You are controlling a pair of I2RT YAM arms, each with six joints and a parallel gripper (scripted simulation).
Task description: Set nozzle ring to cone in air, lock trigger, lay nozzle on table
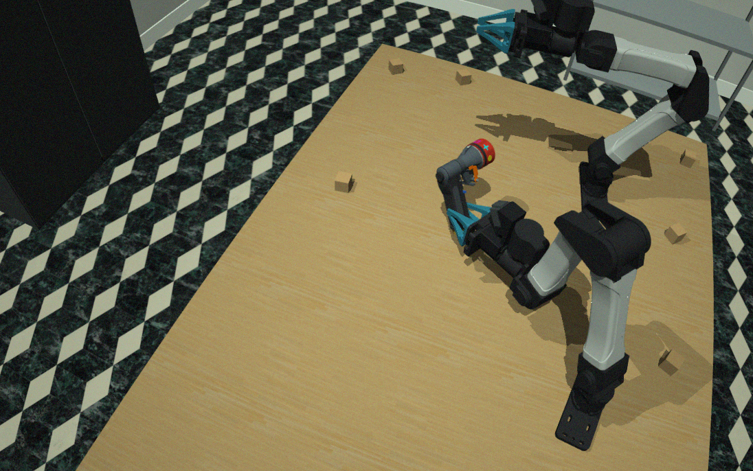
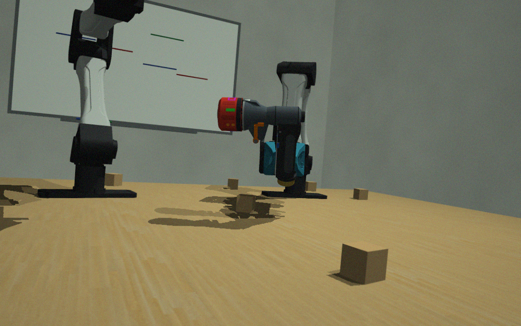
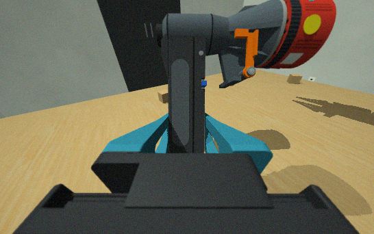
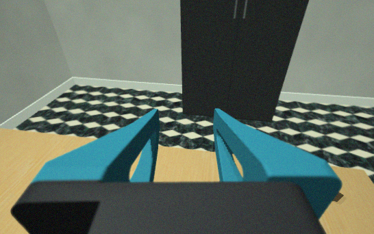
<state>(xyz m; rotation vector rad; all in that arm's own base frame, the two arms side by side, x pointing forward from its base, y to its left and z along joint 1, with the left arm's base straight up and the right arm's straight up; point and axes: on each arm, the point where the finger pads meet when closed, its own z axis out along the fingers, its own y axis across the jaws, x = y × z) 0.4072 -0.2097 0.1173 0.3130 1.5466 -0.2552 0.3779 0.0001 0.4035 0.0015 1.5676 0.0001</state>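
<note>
Right of centre from above, we're holding the hose nozzle (image 1: 461, 163) (image 2: 286, 115) (image 3: 188, 25) aloft, its handle clamped in the left gripper (image 1: 465, 211) (image 2: 285, 158) (image 3: 186, 117). At upper right, we're holding the right gripper (image 1: 479, 26) (image 4: 186, 117) parted and empty, ideally aligning with the ring's axis before turning.

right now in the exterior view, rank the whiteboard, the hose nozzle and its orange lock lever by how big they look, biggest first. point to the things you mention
1. whiteboard (image 2: 192, 100)
2. hose nozzle (image 1: 454, 191) (image 2: 286, 153) (image 3: 179, 99)
3. orange lock lever (image 1: 474, 171) (image 2: 255, 132) (image 3: 251, 51)
</note>
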